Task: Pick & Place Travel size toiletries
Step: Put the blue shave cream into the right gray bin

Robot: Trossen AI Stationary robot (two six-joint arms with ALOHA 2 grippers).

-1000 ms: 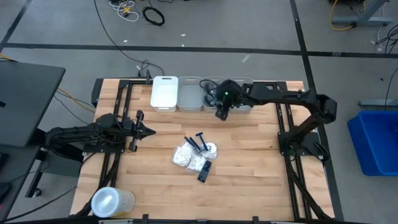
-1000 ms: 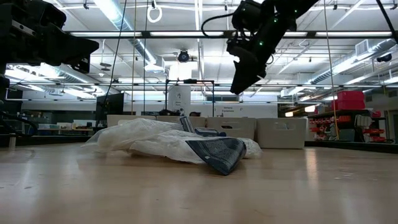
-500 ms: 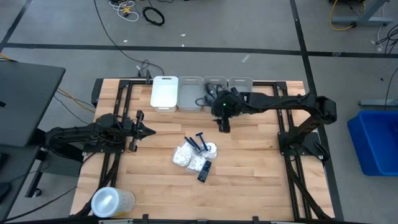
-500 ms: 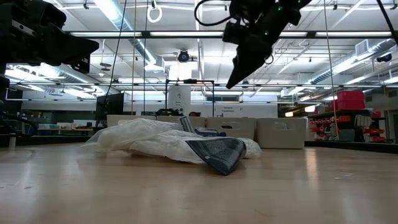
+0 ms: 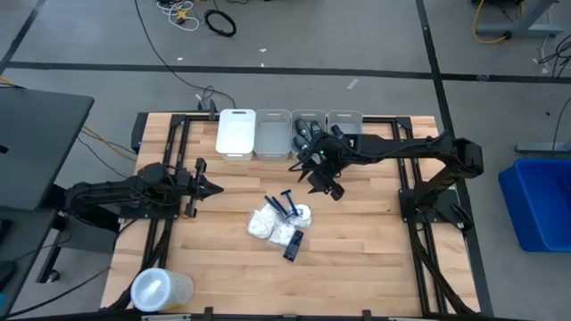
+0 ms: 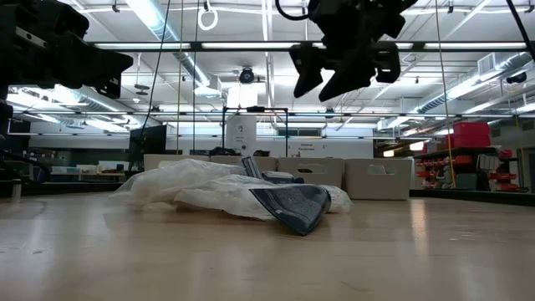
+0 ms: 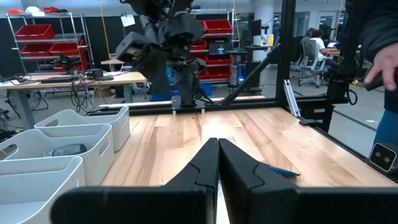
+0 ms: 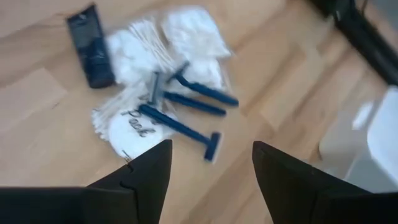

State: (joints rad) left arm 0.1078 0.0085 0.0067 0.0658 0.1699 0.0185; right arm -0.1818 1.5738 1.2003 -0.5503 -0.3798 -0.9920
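The right claw (image 5: 323, 182) hangs half open and empty above the razors (image 8: 186, 112). The left claw (image 5: 212, 187) waits shut. Those razors lie tangled on crinkly packets (image 8: 186, 37), so a grab might drag several up

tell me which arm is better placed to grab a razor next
Right. Its open claw hangs just beyond the blue razors, pointed at them. The left claw sits shut, off to the side.

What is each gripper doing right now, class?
Left gripper: shut, holding nothing.
Right gripper: open, empty, above the razors.
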